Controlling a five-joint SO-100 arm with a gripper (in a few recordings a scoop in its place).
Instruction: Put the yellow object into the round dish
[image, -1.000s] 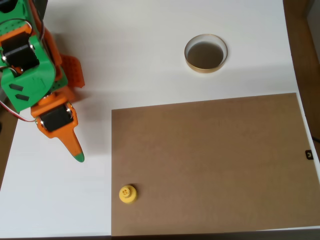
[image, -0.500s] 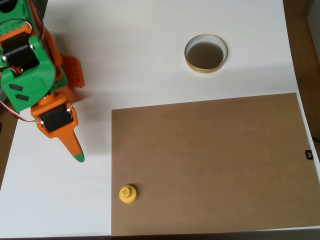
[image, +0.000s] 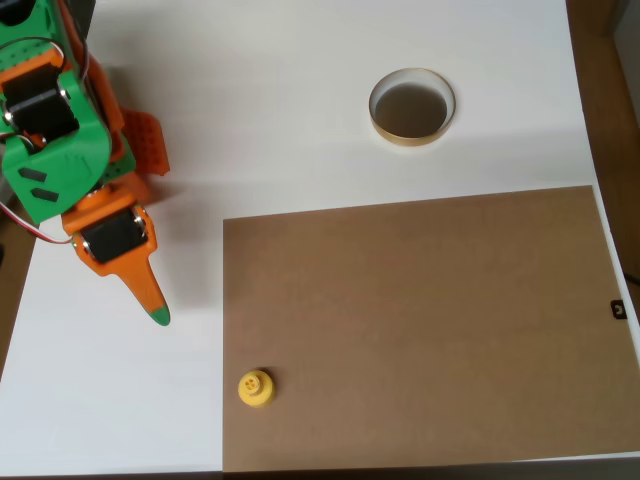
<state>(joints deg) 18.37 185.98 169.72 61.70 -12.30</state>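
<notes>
Almost nothing differs from half a second ago: in the overhead view the gripper (image: 157, 314) has stayed in the same place in the picture, and the yellow object and the round dish lie where they lay.

The yellow object (image: 256, 387) is a small round plastic piece, seen from above as a wider yellow disc with a narrower raised knob in the middle that carries a few tiny dark holes. It sits upright at the left edge of the brown board (image: 420, 320), near the board's lower left corner, wholly on the board, just inside the line where the board meets the white table (image: 250, 120).

The gripper is orange with a green tip and points down and to the right over the white table, at the left of the picture. Only one tapering finger is plain from above, so I cannot tell whether the jaws stand apart or closed; nothing is seen between them. The yellow object lies below and to the right of the green tip, apart from it, with bare white table between.

The round dish (image: 411, 134) stands on the white table in the upper right, above the brown board, well apart from both the yellow object and the gripper. Its rim is tan and its bottom dark.
</notes>
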